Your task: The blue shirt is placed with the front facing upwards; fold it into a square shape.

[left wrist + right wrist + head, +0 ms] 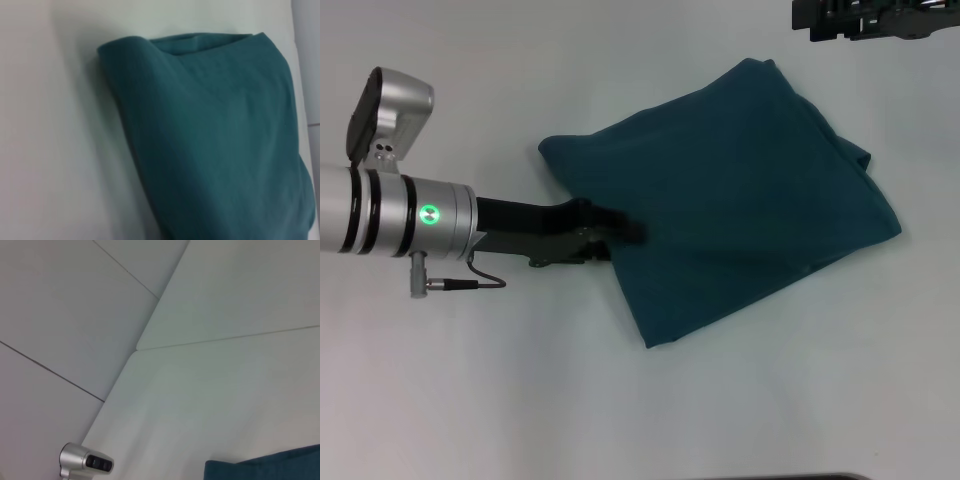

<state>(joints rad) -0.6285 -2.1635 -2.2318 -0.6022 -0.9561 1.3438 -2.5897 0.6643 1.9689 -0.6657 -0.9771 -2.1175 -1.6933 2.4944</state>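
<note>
Left gripper (620, 235) fingers against blue shirt (740, 190).

Nothing readable anywhere, honestly. No lettering showing on the blue shirt (740, 200), just plain teal cloth folded up, same story in the left wrist view and the corner of it in the right wrist view. No print or sticker on the table (470, 400). No brand or number legible on the left arm (400, 215) either, only a small round green light on the silver cuff, more of an indicator than a sign. Dark hardware at the top right edge of the head view too small to make out any markings.
</note>
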